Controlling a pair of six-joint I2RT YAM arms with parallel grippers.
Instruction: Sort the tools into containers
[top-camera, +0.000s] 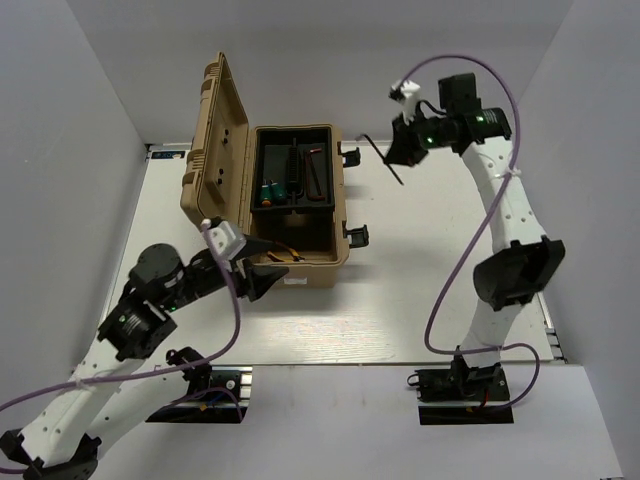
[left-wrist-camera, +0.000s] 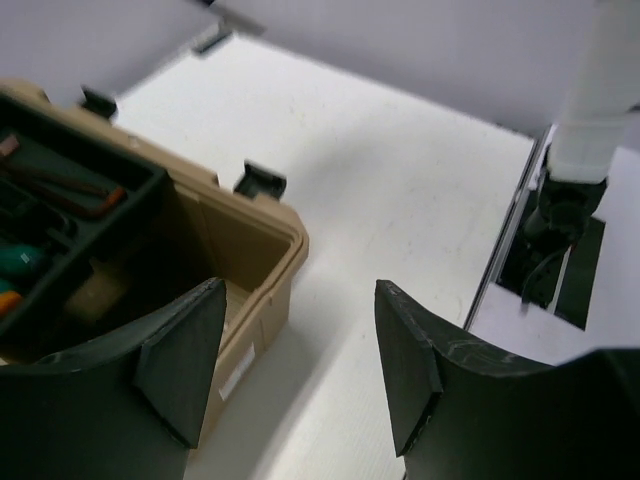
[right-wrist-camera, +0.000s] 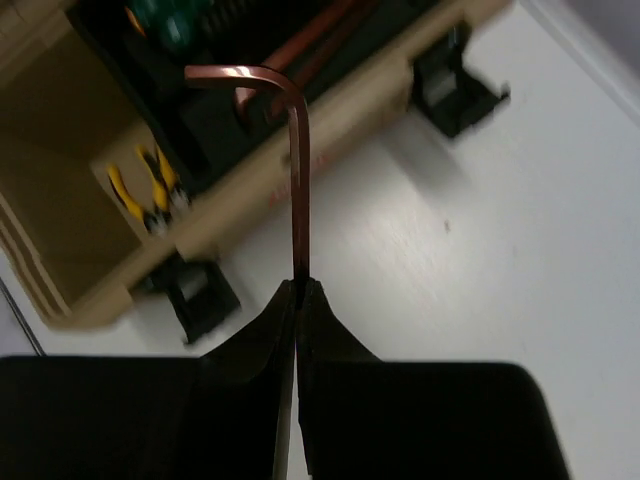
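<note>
The tan toolbox (top-camera: 338, 215) stands open at the back left, with a black tray (top-camera: 266, 150) inside. Two green-handled screwdrivers (top-camera: 272, 190) and two reddish-brown hex keys (top-camera: 315, 175) lie in the tray. Yellow-handled pliers (top-camera: 280, 256) lie in the box's near compartment and also show in the right wrist view (right-wrist-camera: 150, 185). My right gripper (right-wrist-camera: 300, 287) is shut on a third hex key (right-wrist-camera: 298, 180) and holds it in the air right of the box (top-camera: 384, 160). My left gripper (left-wrist-camera: 300, 370) is open and empty at the box's near left corner.
The box lid (top-camera: 215, 150) stands open to the left. Black latches (top-camera: 357, 236) stick out from the box's right side. White walls close in the table on three sides. The right arm's base (left-wrist-camera: 570, 200) shows in the left wrist view.
</note>
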